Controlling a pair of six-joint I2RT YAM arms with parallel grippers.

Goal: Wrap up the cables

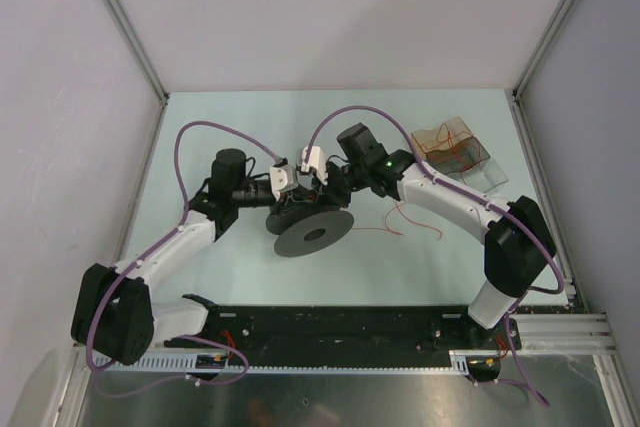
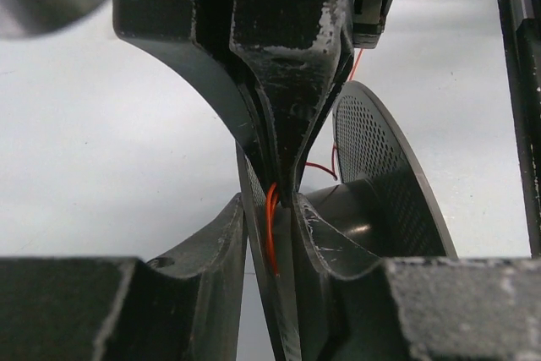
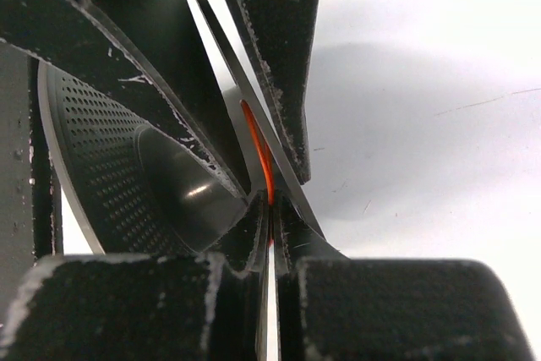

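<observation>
**Top view.** Both arms meet mid-table over dark spool [image 1: 296,240]. L gripper [image 1: 292,185] and R gripper [image 1: 326,185] sit tip to tip at spool's far rim. Fingers too small here to read. A loose stretch of cable [image 1: 404,219] curls on table [image 1: 220,127] just right of spool, under R forearm. More red wire sits in clear tray [image 1: 482,173] at far right, well apart.

**L wrist.** L gripper [image 2: 270,213] fingers slightly apart, straddling the thin flange edge, with cable [image 2: 270,238] in the gap. Can't tell if they're pressing on anything. R gripper [image 2: 277,154] comes in from above, fingers together, cable emerging just below them. Perforated flange of spool [image 2: 385,154] to the right.

**R wrist.** R gripper [image 3: 269,219] fingers pinched together on cable [image 3: 260,148], which runs up along the flange edge. L gripper [image 3: 272,179] fingers either side of that edge, opposite. Spool hub and flange [image 3: 93,162] at left.

**Risks (judgement).**
- Cable is hair-thin, so it could slip from R pinch if tension rises.
- L fingers may close on flange and miss cable, or jam cable against rim and kink or snap it.
- Tips are v. close, so a small misalignment means a finger clash.
- Loose tail could snag under R arm and pull wraps off.
</observation>
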